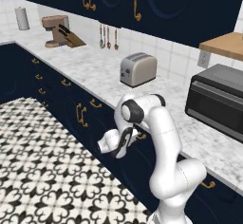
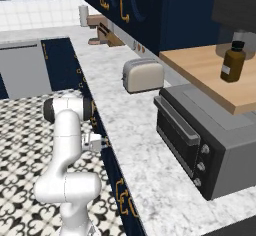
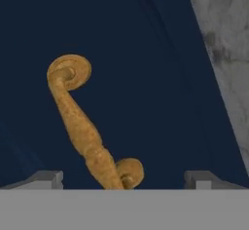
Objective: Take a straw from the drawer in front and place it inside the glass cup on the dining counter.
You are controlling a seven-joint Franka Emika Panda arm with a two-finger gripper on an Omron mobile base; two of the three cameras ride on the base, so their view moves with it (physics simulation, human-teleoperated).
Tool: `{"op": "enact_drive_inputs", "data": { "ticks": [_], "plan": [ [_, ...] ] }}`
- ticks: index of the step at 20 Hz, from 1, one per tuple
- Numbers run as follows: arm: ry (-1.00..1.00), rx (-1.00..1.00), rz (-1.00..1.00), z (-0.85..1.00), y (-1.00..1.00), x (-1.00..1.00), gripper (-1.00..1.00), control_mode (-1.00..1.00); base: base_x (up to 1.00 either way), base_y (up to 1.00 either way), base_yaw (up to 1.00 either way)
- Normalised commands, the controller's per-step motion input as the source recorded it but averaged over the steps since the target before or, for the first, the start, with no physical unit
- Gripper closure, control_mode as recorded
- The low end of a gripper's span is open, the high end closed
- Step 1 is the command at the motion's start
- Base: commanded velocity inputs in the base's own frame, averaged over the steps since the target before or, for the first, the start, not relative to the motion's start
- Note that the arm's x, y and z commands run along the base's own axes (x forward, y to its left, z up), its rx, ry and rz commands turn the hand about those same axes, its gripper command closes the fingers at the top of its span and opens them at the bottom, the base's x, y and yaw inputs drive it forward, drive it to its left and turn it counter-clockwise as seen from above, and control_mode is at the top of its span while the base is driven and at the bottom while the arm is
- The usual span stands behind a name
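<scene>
The drawer [image 3: 151,97] is shut, its navy front close before the hand, and the curved brass handle [image 3: 80,122] runs slantwise down to between the finger tips. My gripper [image 3: 124,178] is open, one tip on each side of the handle's lower end and neither touching it. From the left base view the gripper [image 1: 134,139] points at the drawer front just below the marble worktop edge, beside the handle [image 1: 141,135]. From the right base view the gripper [image 2: 101,142] sits against that same front. The straw, the glass cup and the dining counter are out of view.
On the marble wall worktop [image 1: 90,69] stand a toaster [image 1: 138,69], a dark oven [image 1: 219,102], a knife block [image 1: 72,37] and a coffee machine [image 1: 53,28]. A brown bottle [image 2: 232,61] sits on a wooden shelf. Patterned floor [image 1: 42,161] lies open to the left.
</scene>
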Motion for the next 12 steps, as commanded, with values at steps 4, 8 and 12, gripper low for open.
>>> {"op": "enact_drive_inputs", "data": {
  "ticks": [4, 8, 12],
  "plan": [
    [0.00, -0.01, 0.00, -0.32, 0.00, 0.45, -1.00, -1.00, 0.00, 0.00, 0.00],
    [0.00, -0.03, 0.00, -0.37, 0.00, 0.31, -1.00, -1.00, 0.00, 0.00, 0.00],
    [0.00, -0.04, 0.00, -0.22, 0.00, 0.04, 1.00, -1.00, 0.00, 0.00, 0.00]
  ]
}}
